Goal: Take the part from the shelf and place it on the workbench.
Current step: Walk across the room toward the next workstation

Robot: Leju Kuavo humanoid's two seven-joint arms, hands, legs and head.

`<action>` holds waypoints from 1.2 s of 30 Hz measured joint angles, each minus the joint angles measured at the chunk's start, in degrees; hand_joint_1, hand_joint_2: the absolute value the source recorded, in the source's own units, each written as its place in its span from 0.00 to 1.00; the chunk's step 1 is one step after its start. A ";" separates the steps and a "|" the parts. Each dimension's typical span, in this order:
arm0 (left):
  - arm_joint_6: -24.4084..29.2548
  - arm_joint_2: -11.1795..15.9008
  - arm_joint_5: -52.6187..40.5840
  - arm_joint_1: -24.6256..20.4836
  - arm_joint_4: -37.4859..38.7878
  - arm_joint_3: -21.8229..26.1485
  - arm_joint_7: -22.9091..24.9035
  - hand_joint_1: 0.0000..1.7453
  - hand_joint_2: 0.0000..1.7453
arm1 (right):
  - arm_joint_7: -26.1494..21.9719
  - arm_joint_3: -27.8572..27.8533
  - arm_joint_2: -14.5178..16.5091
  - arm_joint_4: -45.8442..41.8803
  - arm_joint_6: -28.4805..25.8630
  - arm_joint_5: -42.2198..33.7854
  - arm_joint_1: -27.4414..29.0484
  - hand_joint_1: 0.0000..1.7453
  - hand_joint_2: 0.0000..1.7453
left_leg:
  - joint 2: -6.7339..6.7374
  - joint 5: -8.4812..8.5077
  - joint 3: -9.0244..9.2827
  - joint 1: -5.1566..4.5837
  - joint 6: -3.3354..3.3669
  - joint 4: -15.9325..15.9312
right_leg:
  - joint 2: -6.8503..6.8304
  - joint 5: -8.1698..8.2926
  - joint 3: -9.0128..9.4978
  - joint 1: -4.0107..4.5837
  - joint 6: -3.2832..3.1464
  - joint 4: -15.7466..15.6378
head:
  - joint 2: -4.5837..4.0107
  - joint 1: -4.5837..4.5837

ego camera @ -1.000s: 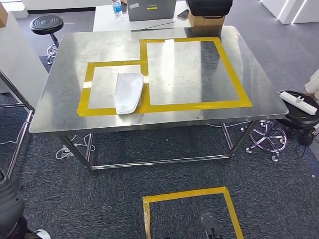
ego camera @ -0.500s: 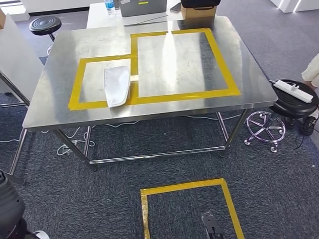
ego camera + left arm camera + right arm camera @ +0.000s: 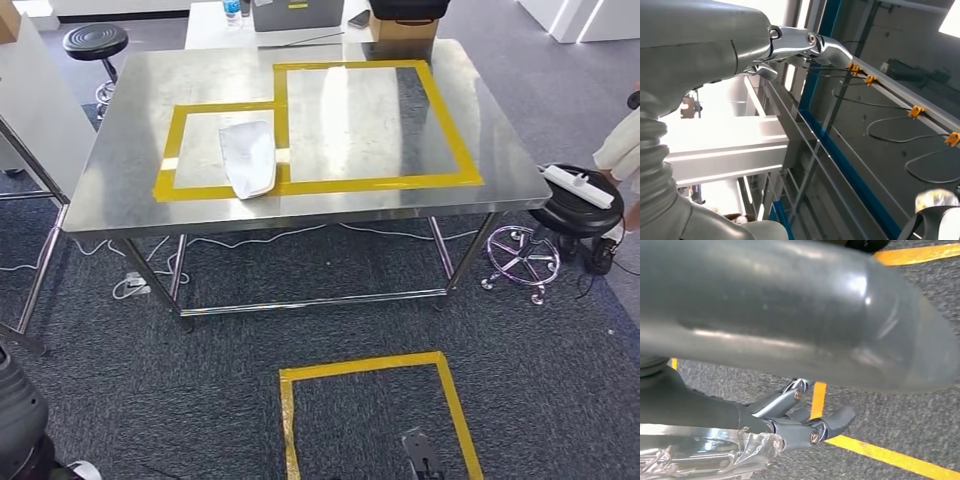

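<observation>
The white curved part (image 3: pixel 247 158) lies on the steel workbench (image 3: pixel 362 120), across the front edge of the smaller yellow taped rectangle (image 3: pixel 167 160). No hand touches it. In the left wrist view my left hand (image 3: pixel 791 45) points up toward ceiling beams, fingers stretched out straight, nothing in them. In the right wrist view my right hand (image 3: pixel 798 415) hangs over grey carpet and yellow tape lines, dark fingers straight and apart from the thumb. A clear glossy piece (image 3: pixel 696 455) shows by the base of those fingers; I cannot tell what it is.
A yellow taped square (image 3: pixel 377 365) marks the carpet in front of me. A black stool (image 3: pixel 94 42) stands far left, another stool with a power strip (image 3: pixel 580 186) to the right, and a chrome chair base (image 3: pixel 521 262) beside it. A person's clothing (image 3: pixel 623 150) shows at the right edge.
The whole picture has shifted, so the camera has moved: the workbench now sits a little higher and farther off. The part has turned a little on the bench.
</observation>
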 joint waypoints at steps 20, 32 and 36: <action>0.17 0.13 0.20 -0.05 0.00 -0.37 0.00 0.00 1.00 | 0.05 -0.26 0.08 -0.14 0.02 0.17 -0.12 0.00 0.00 | -0.23 -3.69 1.23 -0.01 -1.49 4.56 | 0.16 9.56 5.60 0.23 -2.68 -16.09 | 0.00 -0.78; 0.16 0.06 0.20 -0.09 0.02 -0.65 0.04 0.00 1.00 | 0.20 -0.27 0.09 -0.14 0.02 0.23 -0.01 0.00 0.00 | 0.01 0.50 -1.15 -0.17 0.26 0.94 | -0.05 1.92 2.11 0.16 -0.29 -1.95 | -0.01 -0.30; 0.17 0.08 0.20 -0.15 0.02 -0.85 0.05 0.00 1.00 | 0.23 -0.27 0.09 -0.14 0.00 0.24 -0.26 0.00 0.00 | -0.02 1.50 -2.63 -0.36 -0.50 1.86 | -0.11 5.29 11.45 0.32 -1.00 -16.22 | 0.00 -0.30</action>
